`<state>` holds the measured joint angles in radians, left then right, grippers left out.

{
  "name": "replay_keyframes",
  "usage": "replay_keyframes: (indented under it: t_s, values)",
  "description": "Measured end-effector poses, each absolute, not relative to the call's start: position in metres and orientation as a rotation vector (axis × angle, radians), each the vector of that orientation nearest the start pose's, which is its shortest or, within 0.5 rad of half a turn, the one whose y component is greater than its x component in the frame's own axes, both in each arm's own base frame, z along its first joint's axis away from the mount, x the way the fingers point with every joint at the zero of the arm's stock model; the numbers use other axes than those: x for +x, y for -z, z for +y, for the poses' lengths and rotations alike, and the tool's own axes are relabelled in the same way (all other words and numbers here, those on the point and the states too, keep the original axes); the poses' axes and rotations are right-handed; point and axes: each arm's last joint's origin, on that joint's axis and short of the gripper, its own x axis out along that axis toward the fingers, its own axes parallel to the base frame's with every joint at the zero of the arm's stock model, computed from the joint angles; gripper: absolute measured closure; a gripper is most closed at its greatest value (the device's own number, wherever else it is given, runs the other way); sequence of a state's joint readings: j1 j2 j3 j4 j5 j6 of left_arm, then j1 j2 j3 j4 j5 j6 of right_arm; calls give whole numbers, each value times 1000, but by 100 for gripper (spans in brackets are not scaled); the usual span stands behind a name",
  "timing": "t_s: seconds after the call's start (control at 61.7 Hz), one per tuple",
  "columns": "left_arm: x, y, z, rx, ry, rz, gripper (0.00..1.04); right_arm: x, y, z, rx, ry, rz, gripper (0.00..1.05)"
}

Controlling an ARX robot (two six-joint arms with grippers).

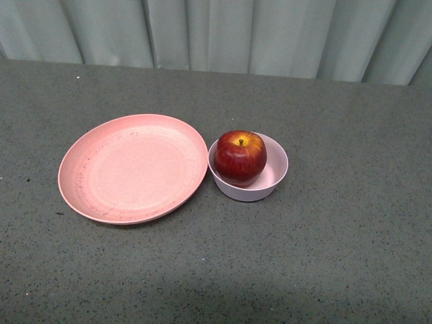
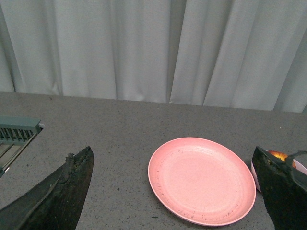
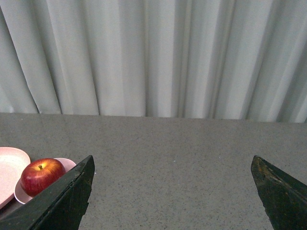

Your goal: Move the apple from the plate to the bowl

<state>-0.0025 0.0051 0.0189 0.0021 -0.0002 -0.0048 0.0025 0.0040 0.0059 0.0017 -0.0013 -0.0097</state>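
The dark-red apple [image 1: 240,156] with a yellow patch at its stem sits inside the small pale-pink bowl [image 1: 275,174], just right of the wide salmon-pink plate [image 1: 132,167], which holds nothing. Neither arm shows in the front view. In the left wrist view my left gripper [image 2: 173,154] is open, raised back from the plate [image 2: 201,179]; a sliver of the apple [image 2: 279,155] peeks past one finger. In the right wrist view my right gripper [image 3: 172,160] is open over bare table, with the apple [image 3: 42,175] in the bowl [image 3: 21,193] off to one side.
The grey speckled table [image 1: 337,256] runs back to a pale pleated curtain [image 1: 216,34]. A grey slatted object [image 2: 17,134] lies at the table's edge in the left wrist view.
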Motion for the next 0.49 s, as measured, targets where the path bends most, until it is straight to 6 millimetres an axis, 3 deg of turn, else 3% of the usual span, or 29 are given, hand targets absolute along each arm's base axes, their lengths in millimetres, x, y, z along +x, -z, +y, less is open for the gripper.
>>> replay_keyframes:
  t_s: [0.486]
  values:
    - [97, -170, 0, -5, 2, -16, 7, 98, -165, 0, -10, -4, -3, 9]
